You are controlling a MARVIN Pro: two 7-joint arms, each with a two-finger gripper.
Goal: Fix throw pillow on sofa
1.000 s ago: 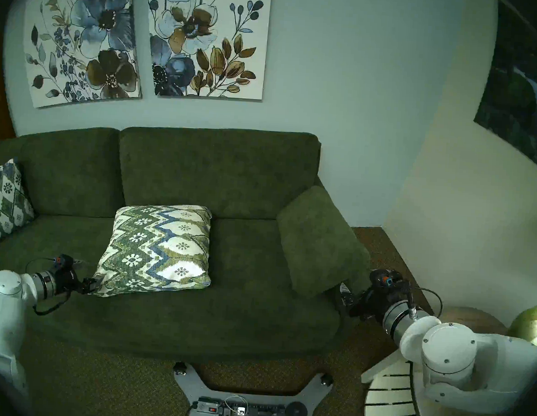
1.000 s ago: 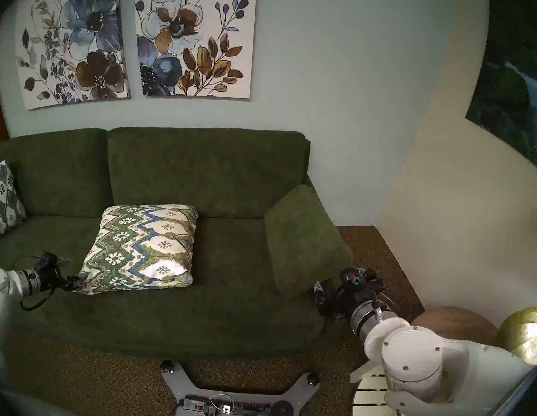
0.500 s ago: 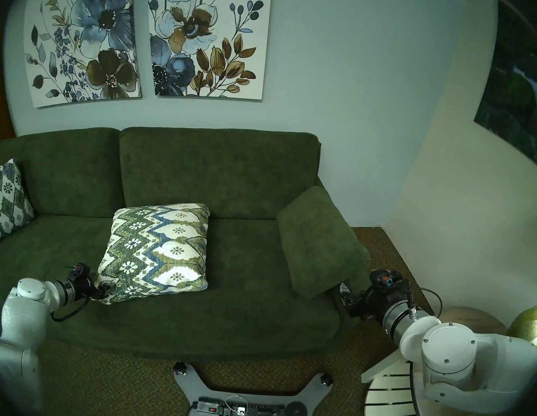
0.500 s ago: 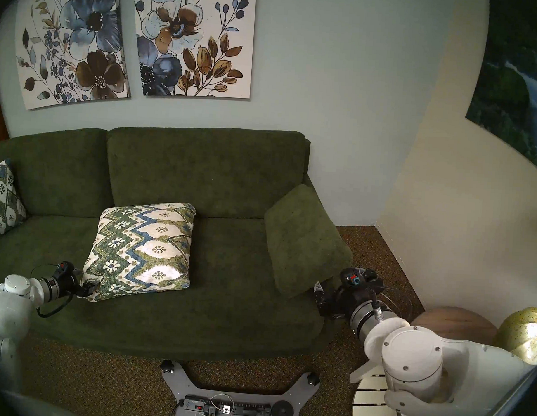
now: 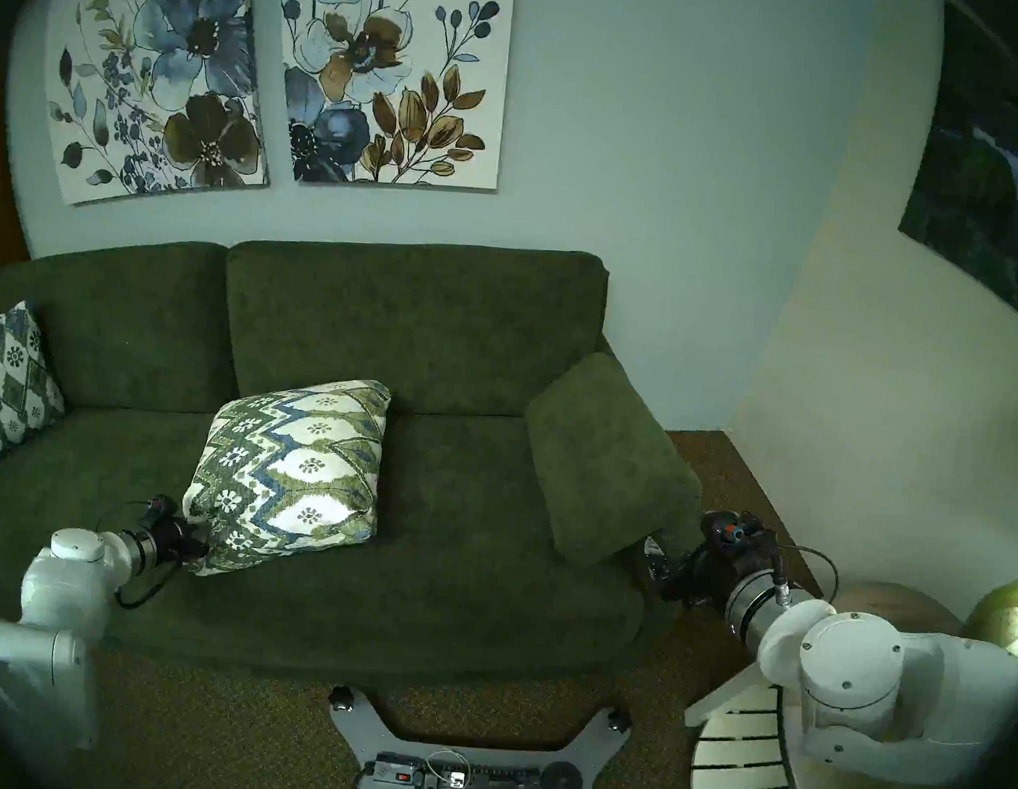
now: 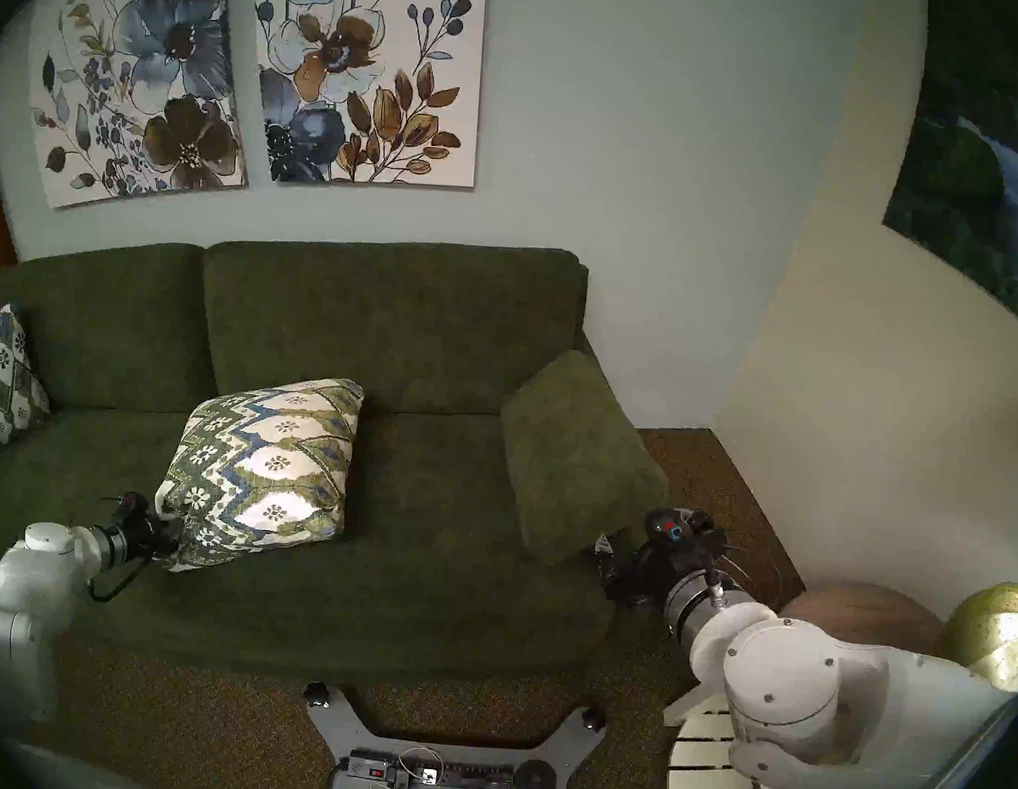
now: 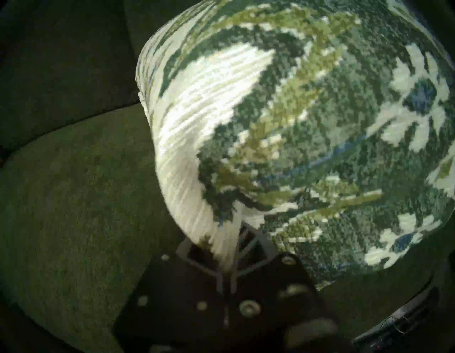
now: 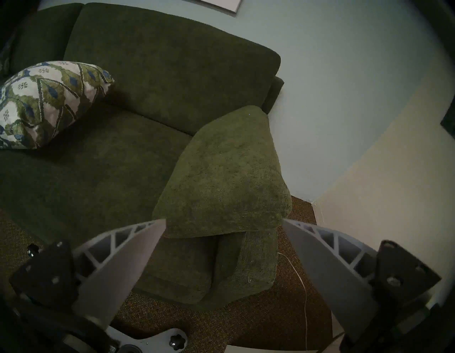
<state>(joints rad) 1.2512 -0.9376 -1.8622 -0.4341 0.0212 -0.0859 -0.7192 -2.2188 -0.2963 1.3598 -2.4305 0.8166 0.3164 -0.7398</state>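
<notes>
The throw pillow (image 5: pixel 293 479), cream with green and blue chevrons, sits in the middle of the dark green sofa (image 5: pixel 409 331), its near left corner raised. It also shows in the other head view (image 6: pixel 260 477), the left wrist view (image 7: pixel 295 138) and the right wrist view (image 8: pixel 46 101). My left gripper (image 5: pixel 200 547) (image 6: pixel 171 543) is shut on that near left corner; in the left wrist view the fingers (image 7: pixel 229 249) pinch the fabric. My right gripper (image 5: pixel 651 557) (image 8: pixel 222 236) is open and empty, just in front of the plain green cushion (image 5: pixel 610 456) (image 8: pixel 226 172).
A blue-and-white diamond pillow (image 5: pixel 2 381) leans at the sofa's left end. A round wooden side table (image 5: pixel 892 608) and a white slatted piece (image 5: pixel 740 762) stand at the right. My base (image 5: pixel 472 758) is on the carpet in front. A cable (image 8: pixel 302 295) lies on the floor.
My left arm has moved right and toward the sofa with the pillow's corner in its grip. The pillow has tilted up and bunched toward the backrest. The right arm has not moved.
</notes>
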